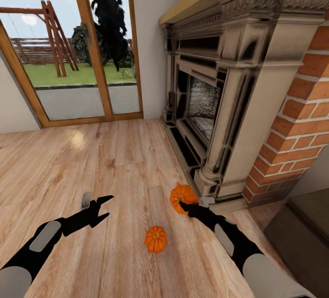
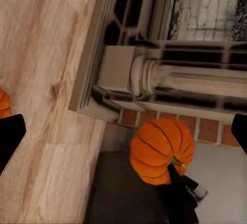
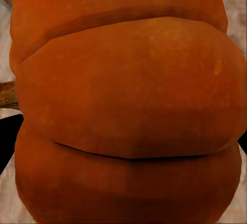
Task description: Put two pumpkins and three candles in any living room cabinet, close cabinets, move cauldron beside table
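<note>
We count two small orange ribbed pumpkins. Nearest, one sits free on the wooden plank floor, between both arms. Our left gripper hangs spread wide, holding nothing. Our right gripper clamps the second pumpkin beside the brick-and-stone fireplace. Beyond stands the glass patio door.

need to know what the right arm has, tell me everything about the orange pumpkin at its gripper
The squat, ribbed orange pumpkin has a smooth, matte-looking skin with deep grooves and a short brown stem. It sits between the black fingers of the right gripper, near the foot of the stone fireplace column, over the wooden plank floor. Whether it is lifted is unclear.
</note>
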Controlling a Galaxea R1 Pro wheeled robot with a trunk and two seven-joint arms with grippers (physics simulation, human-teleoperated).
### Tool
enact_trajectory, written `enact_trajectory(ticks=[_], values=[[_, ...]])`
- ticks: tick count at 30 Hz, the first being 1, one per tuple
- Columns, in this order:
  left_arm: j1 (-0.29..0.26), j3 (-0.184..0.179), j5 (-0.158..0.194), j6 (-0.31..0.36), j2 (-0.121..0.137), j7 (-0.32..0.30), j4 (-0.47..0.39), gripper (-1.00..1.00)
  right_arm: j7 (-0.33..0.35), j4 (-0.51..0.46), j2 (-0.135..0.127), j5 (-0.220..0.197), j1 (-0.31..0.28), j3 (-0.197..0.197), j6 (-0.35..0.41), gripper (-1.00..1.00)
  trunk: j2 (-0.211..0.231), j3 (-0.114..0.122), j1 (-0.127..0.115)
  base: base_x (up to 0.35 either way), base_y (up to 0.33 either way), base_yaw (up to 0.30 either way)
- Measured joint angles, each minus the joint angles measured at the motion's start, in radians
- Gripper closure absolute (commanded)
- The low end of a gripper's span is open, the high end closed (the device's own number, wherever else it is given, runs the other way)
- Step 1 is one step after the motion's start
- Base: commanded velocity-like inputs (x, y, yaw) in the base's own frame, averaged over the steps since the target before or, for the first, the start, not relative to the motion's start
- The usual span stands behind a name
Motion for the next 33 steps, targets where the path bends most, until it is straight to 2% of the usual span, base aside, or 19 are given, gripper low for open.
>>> enact_trajectory(ticks=[1,2,3,4,5,6,7,8,10,13,16,18,22,24,27,33], values=[[0.000,-0.001,-0.004,0.000,0.005,0.000,0.001,-1.00,0.008,-0.038,-0.001,0.002,0.000,0.001,0.042,1.00,0.000,0.000,0.000,0.000,0.000,0.000],[0.001,-0.006,-0.168,-0.116,0.018,0.007,0.066,-1.00,0.021,-0.132,0.001,-0.036,0.000,-0.011,0.245,1.00,0.000,0.000,0.000,0.000,0.000,0.000],[0.000,-0.007,-0.195,-0.147,0.017,0.007,0.104,-1.00,0.023,-0.232,0.004,-0.083,0.001,0.012,0.387,1.00,0.000,0.000,0.000,0.000,0.000,0.000],[0.000,-0.008,-0.217,-0.179,0.015,0.007,0.143,-1.00,0.023,-0.317,0.003,-0.135,0.001,-0.006,0.428,1.00,0.000,0.000,0.000,0.000,0.000,0.000],[0.000,-0.008,-0.221,-0.188,0.014,0.008,0.154,-1.00,0.024,-0.425,0.002,-0.197,0.000,-0.007,0.454,1.00,0.000,0.000,0.000,0.000,0.000,0.000],[0.000,-0.009,-0.231,-0.212,0.010,0.008,0.177,-1.00,0.024,-0.485,0.000,-0.242,0.000,-0.006,0.475,1.00,0.000,0.000,0.000,0.000,0.000,0.000],[0.000,-0.009,-0.234,-0.231,0.008,0.008,0.186,-1.00,0.024,-0.479,-0.001,-0.274,0.000,-0.006,0.489,1.00,0.000,0.000,0.000,0.000,0.000,0.000],[0.000,-0.012,-0.237,-0.251,0.005,0.009,0.193,-1.00,0.022,-0.454,-0.001,-0.263,0.001,-0.004,0.493,1.00,0.000,0.000,0.000,0.000,0.000,0.000],[0.000,-0.036,-0.247,-0.309,-0.001,0.009,0.230,-1.00,0.023,-0.478,0.002,-0.322,-0.001,-0.005,0.510,1.00,0.000,0.000,0.000,0.000,0.000,0.000],[0.000,-0.095,-0.259,-0.370,-0.016,0.010,0.304,-1.00,0.021,-0.504,0.003,-0.322,-0.001,-0.003,0.513,1.00,0.000,0.000,0.000,0.000,0.000,0.000],[0.000,-0.137,-0.263,-0.390,-0.028,0.012,0.330,-1.00,0.018,-0.512,0.006,-0.318,-0.001,0.002,0.514,1.00,0.000,0.000,0.000,0.000,0.000,-0.015],[0.000,-0.172,-0.269,-0.404,-0.045,0.031,0.337,-1.00,0.018,-0.514,0.006,-0.317,-0.001,0.003,0.514,1.00,0.000,0.000,0.000,0.000,0.000,-0.154],[0.000,-0.262,-0.276,-0.425,-0.092,0.160,0.339,-1.00,0.018,-0.515,0.006,-0.316,-0.001,0.007,0.515,1.00,0.000,0.003,0.000,0.000,0.000,-0.243],[0.000,-0.295,-0.277,-0.426,-0.111,0.197,0.336,-1.00,0.019,-0.515,0.006,-0.315,-0.001,0.007,0.514,1.00,0.000,0.004,0.000,0.000,0.000,-0.267],[0.000,-0.310,-0.276,-0.426,-0.118,0.209,0.326,-1.00,0.019,-0.515,0.006,-0.313,-0.001,0.009,0.513,1.00,0.000,0.006,0.000,0.000,0.000,-0.271],[0.000,-0.314,-0.276,-0.428,-0.118,0.209,0.318,-1.00,0.019,-0.515,0.006,-0.312,-0.001,0.009,0.513,1.00,0.000,0.010,0.000,0.000,0.000,-0.258]])
